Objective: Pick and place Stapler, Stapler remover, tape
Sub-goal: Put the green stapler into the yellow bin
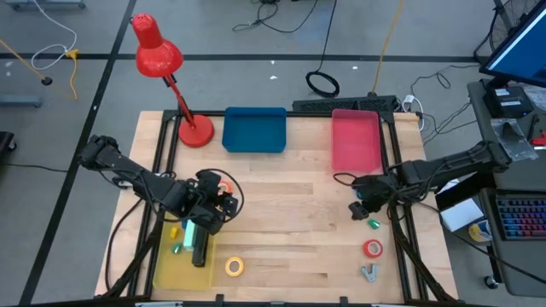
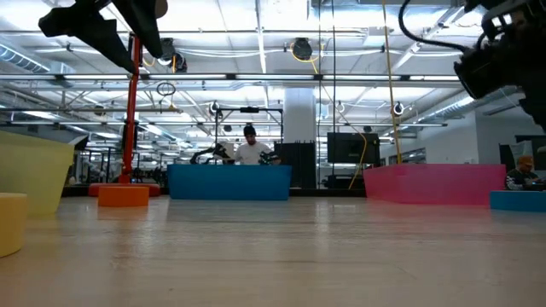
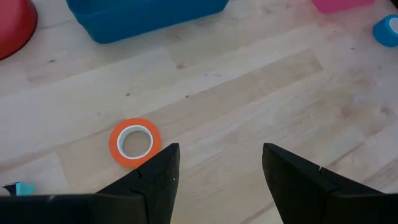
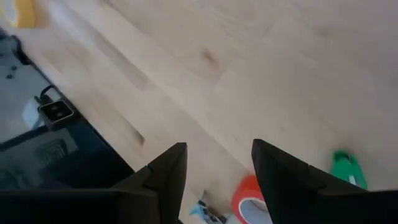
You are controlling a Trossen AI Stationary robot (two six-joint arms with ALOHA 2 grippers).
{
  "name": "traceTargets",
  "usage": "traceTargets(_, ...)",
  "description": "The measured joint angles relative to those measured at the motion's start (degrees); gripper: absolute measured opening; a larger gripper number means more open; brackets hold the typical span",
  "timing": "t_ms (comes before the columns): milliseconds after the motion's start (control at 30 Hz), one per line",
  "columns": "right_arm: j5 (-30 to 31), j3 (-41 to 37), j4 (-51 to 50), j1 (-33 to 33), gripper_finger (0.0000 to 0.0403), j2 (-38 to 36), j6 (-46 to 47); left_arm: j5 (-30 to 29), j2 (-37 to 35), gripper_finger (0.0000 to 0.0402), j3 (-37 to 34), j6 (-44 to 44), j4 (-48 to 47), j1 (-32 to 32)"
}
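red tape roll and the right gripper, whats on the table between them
In the high view, a small green piece lies on the wood between the right gripper and the red tape roll. The right wrist view shows both past the open fingers.

- Legible text, labels, brands, numbers, signs: none can be read in any view.
- Monitor point(image 1: 519, 43) at the right edge of the high view: bright blue screen, no characters can be made out.
- Keyboard point(image 1: 520, 220) beside the table, high view: coloured keys, legends too small to read.
- Tape rolls, trays, lamp: plain coloured surfaces with no visible markings.
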Motion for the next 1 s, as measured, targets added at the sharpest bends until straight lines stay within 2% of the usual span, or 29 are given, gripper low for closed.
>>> traceTargets(267,3.0,-1.8,-10.4,5.1,0.0175,2.3,5.7,0.3,0.0,0.0227,0.0,0.7,-0.1,-0.1)
traceTargets(633,4.1,-1.8,-13.1,11.9,0.0175,13.6,9.6,0.7,0.0,0.0227,0.0,3.1,-0.1,-0.1)
traceTargets(1000,4.1,-1.7,-13.4,12.5,0.0172,23.2,8.7,-0.4,0.0,0.0227,0.0,4.2,-0.3,0.0)
